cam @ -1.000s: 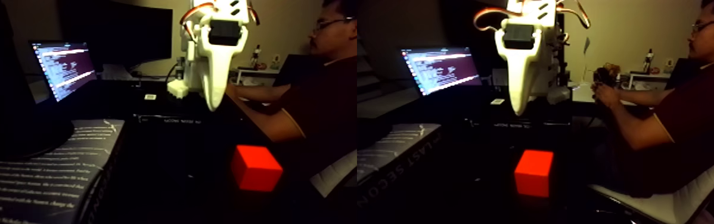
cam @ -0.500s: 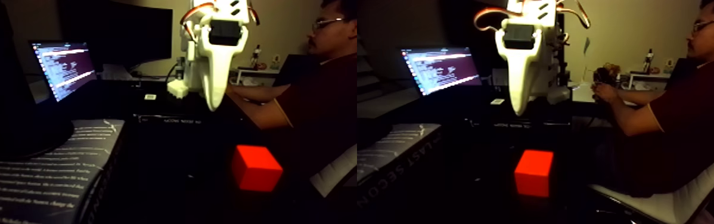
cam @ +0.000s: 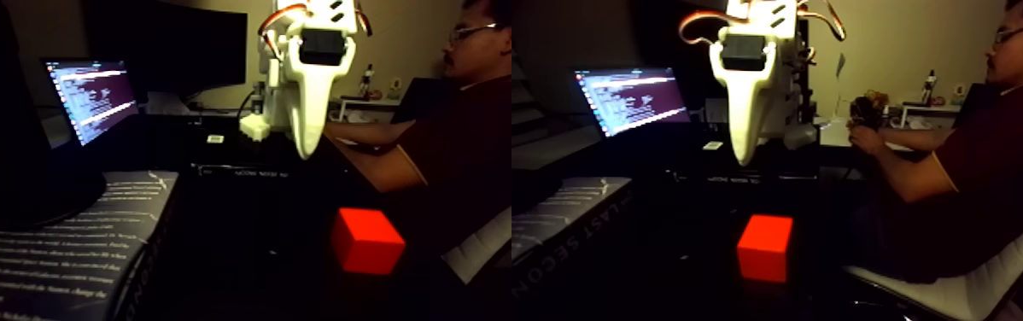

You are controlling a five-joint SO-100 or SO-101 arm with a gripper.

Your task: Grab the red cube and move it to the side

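This fixed view is a side-by-side pair of nearly equal pictures. The red cube [cam: 367, 241] sits on the dark table, low and centre-right in the left half, and the same cube [cam: 764, 248] appears in the right half. My white gripper [cam: 306, 154] hangs point-down well above the cube and a little to its left, clear of it. Its fingers taper together into one tip with nothing between them, so it looks shut. A black motor sits on its upper part.
A laptop [cam: 91, 98] with a lit screen stands at the back left. A dark printed book [cam: 66, 248] lies at the front left. A person [cam: 988, 162] sits at the right on a white chair [cam: 971, 286], hands at a device on the far desk.
The gripper and the cube have stayed in place. Only the person's forearm and hands have shifted slightly.
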